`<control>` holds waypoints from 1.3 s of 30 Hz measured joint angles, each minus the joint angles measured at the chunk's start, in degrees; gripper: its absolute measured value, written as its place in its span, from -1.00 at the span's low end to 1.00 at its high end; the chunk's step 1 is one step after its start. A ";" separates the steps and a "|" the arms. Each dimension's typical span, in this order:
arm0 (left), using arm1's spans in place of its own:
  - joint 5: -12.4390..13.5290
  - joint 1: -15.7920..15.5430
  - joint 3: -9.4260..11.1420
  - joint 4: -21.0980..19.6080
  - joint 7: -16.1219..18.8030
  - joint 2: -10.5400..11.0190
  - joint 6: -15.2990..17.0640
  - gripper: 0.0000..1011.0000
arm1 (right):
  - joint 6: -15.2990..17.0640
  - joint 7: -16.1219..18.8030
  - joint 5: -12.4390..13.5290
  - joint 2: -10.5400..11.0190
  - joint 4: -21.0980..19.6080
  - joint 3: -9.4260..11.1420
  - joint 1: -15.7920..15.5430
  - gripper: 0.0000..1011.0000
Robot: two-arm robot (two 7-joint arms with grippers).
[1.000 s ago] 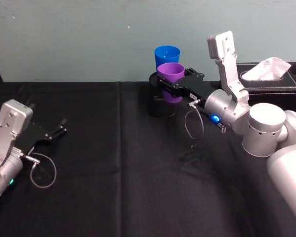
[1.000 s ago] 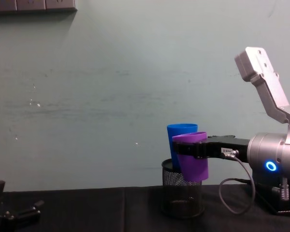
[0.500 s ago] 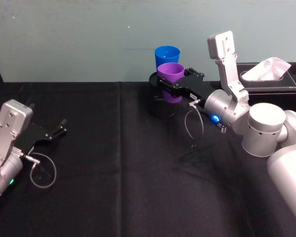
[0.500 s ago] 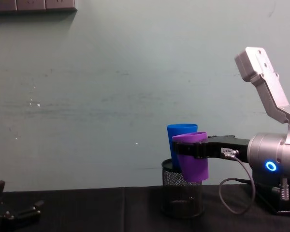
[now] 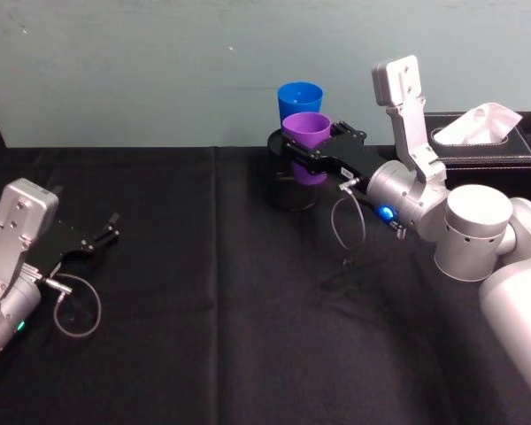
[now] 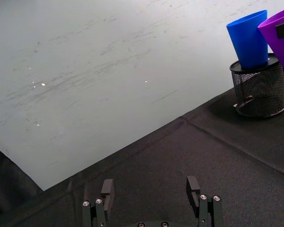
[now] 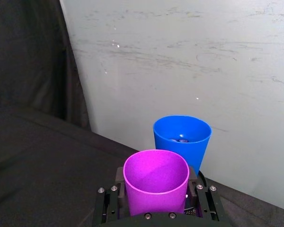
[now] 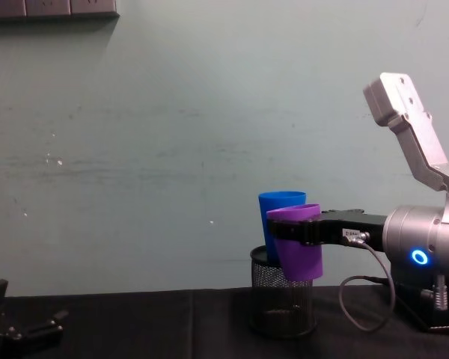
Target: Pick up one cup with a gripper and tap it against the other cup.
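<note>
Tapping step: I judge the lift done and the tap due. I would ease the held cup forward slowly and upright, meeting the other cup's wall lightly so it does not rock on its holder.
Left end effector (image 5: 106,235): parked low on the black cloth-covered worktop (image 5: 212,336), on the robot's left. Its fingers are released with nothing between them.
Right end effector (image 5: 311,150): reaching forward, clenched on the purple tapered plastic tumbler (image 7: 155,182), one black finger on each side just below the rim.
Purple tumbler: upright and off the worktop, its base in front of the black wire-mesh pen holder (image 8: 283,303).
Blue tumbler: the tall, bright blue plastic tumbler (image 5: 300,96) stands on top of that holder just beyond the purple one, its rim slightly higher. I cannot tell whether the two touch.
</note>
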 joint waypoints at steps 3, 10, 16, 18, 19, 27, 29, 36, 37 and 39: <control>0.00 0.00 0.00 0.00 0.00 0.00 0.00 0.98 | 0.00 0.00 0.00 0.00 0.00 0.00 0.00 0.45; 0.00 0.00 0.00 0.00 0.00 0.00 0.00 0.98 | 0.00 0.00 0.00 0.00 0.00 0.00 0.00 0.45; 0.00 0.00 0.00 0.00 0.00 0.00 0.00 0.98 | 0.00 0.00 0.00 0.00 0.00 0.00 0.00 0.45; 0.00 0.00 0.00 0.00 0.00 0.00 0.00 0.98 | 0.00 0.00 0.00 0.00 0.00 0.00 0.00 0.45; 0.00 0.00 0.00 0.00 0.00 0.00 0.00 0.98 | 0.00 0.00 0.00 0.00 0.00 0.00 0.00 0.45; 0.00 0.00 0.00 0.00 0.00 0.00 0.00 0.98 | 0.00 0.00 0.00 0.00 0.00 0.00 0.00 0.45; 0.00 0.00 0.00 0.00 0.00 0.00 0.00 0.98 | 0.00 0.00 0.00 0.00 0.00 0.00 0.00 0.45; 0.00 0.00 0.00 0.00 0.00 0.00 0.00 0.98 | 0.00 0.00 0.00 0.00 0.00 0.00 0.00 0.45; 0.00 0.00 0.00 0.00 0.00 0.00 0.00 0.98 | 0.00 0.00 0.00 0.00 0.00 0.00 0.00 0.45; 0.00 0.00 0.00 0.00 0.00 0.00 0.00 0.98 | 0.00 0.00 0.00 0.00 0.00 0.00 0.00 0.45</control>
